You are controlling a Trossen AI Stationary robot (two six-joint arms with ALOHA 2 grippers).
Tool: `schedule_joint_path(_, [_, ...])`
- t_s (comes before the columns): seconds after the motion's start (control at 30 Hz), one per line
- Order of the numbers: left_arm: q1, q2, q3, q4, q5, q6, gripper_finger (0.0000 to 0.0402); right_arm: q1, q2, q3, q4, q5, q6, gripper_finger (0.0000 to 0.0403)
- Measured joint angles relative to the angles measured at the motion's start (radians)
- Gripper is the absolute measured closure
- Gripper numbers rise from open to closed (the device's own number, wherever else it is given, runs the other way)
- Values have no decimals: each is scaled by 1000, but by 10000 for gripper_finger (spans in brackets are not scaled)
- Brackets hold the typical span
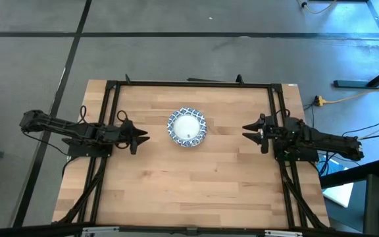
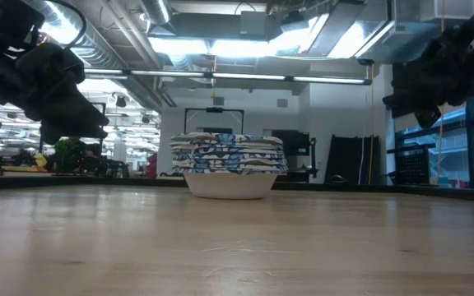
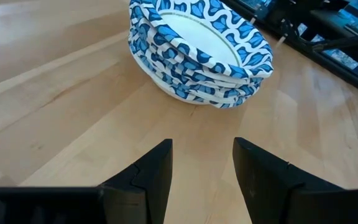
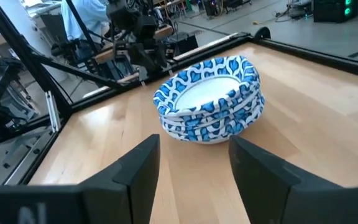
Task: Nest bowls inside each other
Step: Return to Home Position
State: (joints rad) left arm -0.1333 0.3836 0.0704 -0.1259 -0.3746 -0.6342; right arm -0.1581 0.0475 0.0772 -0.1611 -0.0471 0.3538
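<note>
Seen from above, the stack of nested bowls (image 1: pixel 187 127) is sitting on the wooden table (image 1: pixel 196 191), near the middle and somewhat toward the far edge. The left gripper (image 1: pixel 143 136) is hovering well to one side of the stack, pointing at it with its jaws spread apart. The right gripper (image 1: pixel 246 132) is facing it from the opposite side, also well clear and with its jaws parted. A black frame (image 1: pixel 189 83) is running around the tabletop.

From table height, the stack of nested bowls (image 2: pixel 229 164) is standing upright, its blue-and-white rims layering closely one above another over a white base. The dark bulk of an arm is hanging at each side of the picture, both lifted off the wood and touching nothing.

In the left wrist view, the left gripper (image 3: pixel 201 177) is holding its two dark fingers (image 3: pixel 151 177) apart with bare wood between them. The bowls (image 3: pixel 197 53) are lying ahead of the tips, not touching them.

In the right wrist view, the right gripper (image 4: pixel 194 177) is likewise showing a wide gap between its fingers (image 4: pixel 260 177). The bowls (image 4: pixel 210 99) are resting beyond them, with the left arm (image 4: pixel 132 34) showing farther off behind.
</note>
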Motion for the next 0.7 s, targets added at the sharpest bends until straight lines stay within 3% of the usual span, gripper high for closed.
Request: schedule_joint_path(0.7, [0,0,0,-15,-1,8,239,0,0,0,-37,1,-21,210])
